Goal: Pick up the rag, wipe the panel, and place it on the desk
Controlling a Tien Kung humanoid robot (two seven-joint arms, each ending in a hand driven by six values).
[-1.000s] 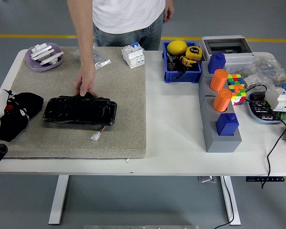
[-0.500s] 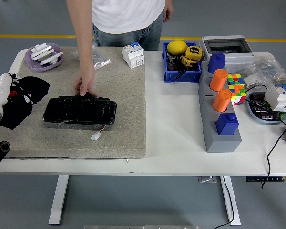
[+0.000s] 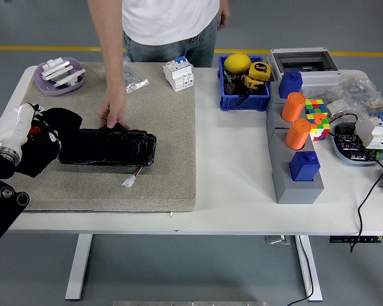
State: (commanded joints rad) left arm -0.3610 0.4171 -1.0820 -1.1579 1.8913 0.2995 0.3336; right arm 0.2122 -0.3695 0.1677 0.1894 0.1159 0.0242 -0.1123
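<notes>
— While the person at the far side presses a hand point(image 3: 115, 116) onto the back edge of the panel point(image 3: 107, 148), we see the robot's left hand point(image 3: 38, 141) reaching in from the left edge of the table point(image 3: 230, 172).

— And that hand is clenched around the rag point(image 3: 51, 137), a dark bundle that sits right at the panel's left end, touching or overlapping it from where we look.

— We can't make out single fingers there; the black cloth covers most of them, with only the white wrist piece showing clearly.

— Agreed. The panel itself lies flat on the grey mat point(image 3: 159, 127), long side running left to right, glossy black, with a small white connector point(image 3: 128, 182) on thin wires just in front of it.

— We find no right hand anywhere in our view.

— Off to the side we have a purple dish point(image 3: 59, 76) at the mat's far left corner, a white breaker point(image 3: 179, 73) at its far right corner, and a blue bin point(image 3: 244, 89) with yellow things just beyond.

— Further right we note two orange cylinders point(image 3: 295, 120) and a colour cube point(image 3: 316, 118).
</notes>
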